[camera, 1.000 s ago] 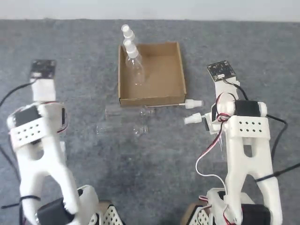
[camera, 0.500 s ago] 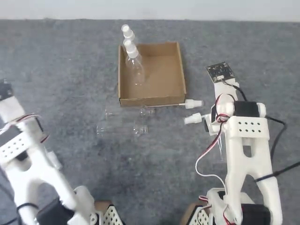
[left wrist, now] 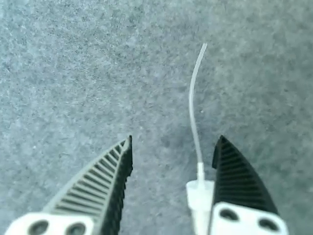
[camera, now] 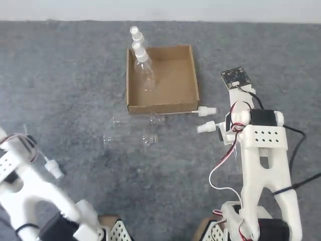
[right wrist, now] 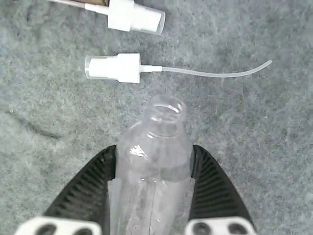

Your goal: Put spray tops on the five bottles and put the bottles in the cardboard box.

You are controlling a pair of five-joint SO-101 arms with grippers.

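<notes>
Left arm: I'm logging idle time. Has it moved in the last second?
Yes. The left arm has swung away from the box, back toward the near left, and is now beside a spray top.

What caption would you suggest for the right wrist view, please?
Right gripper closed on a capless bottle, with two loose spray tops lying on the grey carpet beyond its mouth.
</notes>
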